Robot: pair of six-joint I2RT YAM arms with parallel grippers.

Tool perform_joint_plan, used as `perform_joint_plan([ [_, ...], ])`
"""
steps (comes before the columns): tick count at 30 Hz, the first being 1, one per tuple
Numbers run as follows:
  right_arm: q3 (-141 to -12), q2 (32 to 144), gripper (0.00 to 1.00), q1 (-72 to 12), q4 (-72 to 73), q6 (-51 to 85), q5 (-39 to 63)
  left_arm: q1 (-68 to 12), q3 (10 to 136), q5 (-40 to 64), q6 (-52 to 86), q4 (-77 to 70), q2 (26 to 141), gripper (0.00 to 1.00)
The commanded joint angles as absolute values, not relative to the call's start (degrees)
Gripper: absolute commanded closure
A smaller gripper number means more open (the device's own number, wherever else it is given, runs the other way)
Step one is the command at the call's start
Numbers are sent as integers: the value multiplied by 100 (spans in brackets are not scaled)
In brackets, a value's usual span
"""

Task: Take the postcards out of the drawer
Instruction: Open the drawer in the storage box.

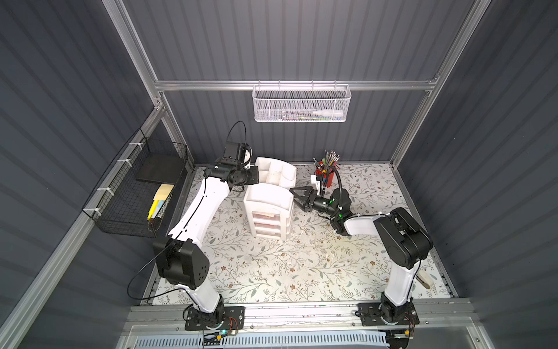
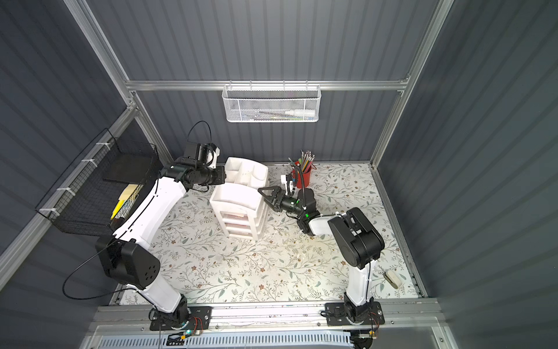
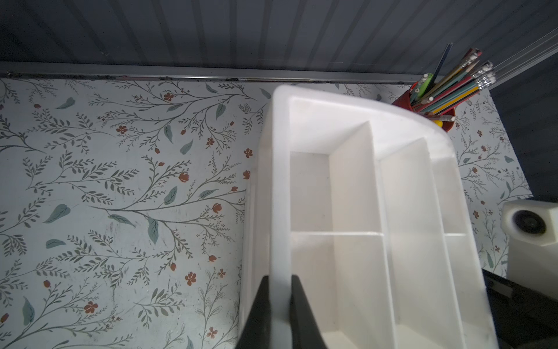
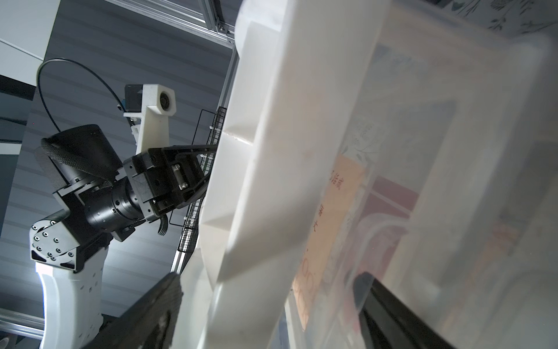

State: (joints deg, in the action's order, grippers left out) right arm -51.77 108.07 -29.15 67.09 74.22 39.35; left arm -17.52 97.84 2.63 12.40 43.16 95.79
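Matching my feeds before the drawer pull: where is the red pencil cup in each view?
Both top views: red pencil cup by the back wall, right of the white drawer organizer.
Left wrist: past the organizer's curved far rim.
Right wrist: not in it.
Shared landmark: the organizer.

Wide open table (image 1: 287, 272) lies near me. Farther off, the white drawer unit (image 1: 268, 202) blocks the middle, flanked by my left gripper (image 3: 279, 279) and right gripper (image 1: 295, 199); a red pencil cup (image 1: 327, 178) crowds its far right.
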Motion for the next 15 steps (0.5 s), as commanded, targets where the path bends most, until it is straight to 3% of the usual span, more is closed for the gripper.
perform_joint_plan([
  [1, -5277, 10763, 10, -2970, 7692, 7679, 3968, -1793, 9620, 202, 1168, 4474, 9566, 100],
  [15, -5079, 10500, 14, -2873, 8104, 7823, 3945, -1775, 9666, -69, 1134, 4604, 9565, 100],
])
